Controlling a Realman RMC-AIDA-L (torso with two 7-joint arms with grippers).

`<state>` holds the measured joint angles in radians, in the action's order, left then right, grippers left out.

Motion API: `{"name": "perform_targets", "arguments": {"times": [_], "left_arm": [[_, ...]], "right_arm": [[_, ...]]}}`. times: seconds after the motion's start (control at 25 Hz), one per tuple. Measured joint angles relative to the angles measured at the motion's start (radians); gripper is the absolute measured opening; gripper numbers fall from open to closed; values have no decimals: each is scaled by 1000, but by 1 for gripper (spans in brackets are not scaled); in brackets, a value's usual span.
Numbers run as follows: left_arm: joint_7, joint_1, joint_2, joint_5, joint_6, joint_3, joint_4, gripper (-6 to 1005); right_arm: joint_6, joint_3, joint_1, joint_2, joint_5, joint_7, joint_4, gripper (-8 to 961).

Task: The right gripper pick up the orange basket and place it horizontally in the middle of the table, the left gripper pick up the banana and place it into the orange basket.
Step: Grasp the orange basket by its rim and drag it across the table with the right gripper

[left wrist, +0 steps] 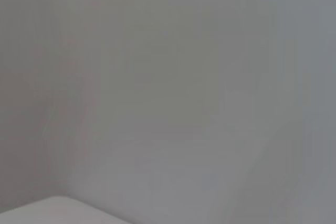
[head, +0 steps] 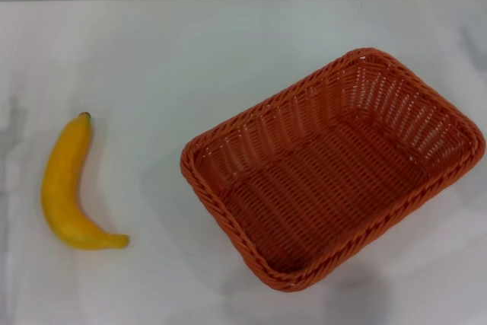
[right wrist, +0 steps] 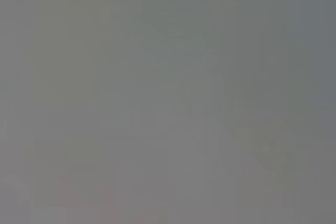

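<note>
I saw the orange basket lying askew on the table, the banana apart; both grippers' state I could not tell.

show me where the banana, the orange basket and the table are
banana (head: 61, 188): head view, middle of its yellow body
orange basket (head: 228, 222): head view, braided rim on its near-left side
table (head: 152, 58): head view, bare white top beyond the banana
</note>
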<state>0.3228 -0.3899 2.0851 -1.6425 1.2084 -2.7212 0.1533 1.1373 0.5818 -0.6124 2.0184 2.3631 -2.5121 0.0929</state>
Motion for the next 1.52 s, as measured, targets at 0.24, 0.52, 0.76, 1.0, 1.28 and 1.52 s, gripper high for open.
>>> {"name": "perform_targets", "arguments": {"times": [0.24, 0.52, 0.76, 1.0, 1.28, 1.52], "left_arm": [[53, 39, -3, 26, 37, 0, -7, 862], [64, 63, -4, 27, 54, 0, -12, 862], [65, 65, -4, 28, 66, 0, -12, 862], [65, 65, -5, 41, 82, -2, -12, 861], [65, 64, -5, 43, 85, -2, -12, 862], [65, 63, -5, 49, 114, -2, -12, 861]], "right_arm": [[-117, 333, 155, -15, -202, 347, 506, 869], [-325, 504, 336, -13, -790, 990, 1221, 868], [-106, 504, 329, -13, -1372, 1647, 1562, 868], [262, 486, 282, -12, -1559, 2064, 1747, 864], [405, 575, 261, -9, -1648, 2294, 1791, 854], [420, 693, 241, -8, -1786, 2385, 1735, 846]]}}
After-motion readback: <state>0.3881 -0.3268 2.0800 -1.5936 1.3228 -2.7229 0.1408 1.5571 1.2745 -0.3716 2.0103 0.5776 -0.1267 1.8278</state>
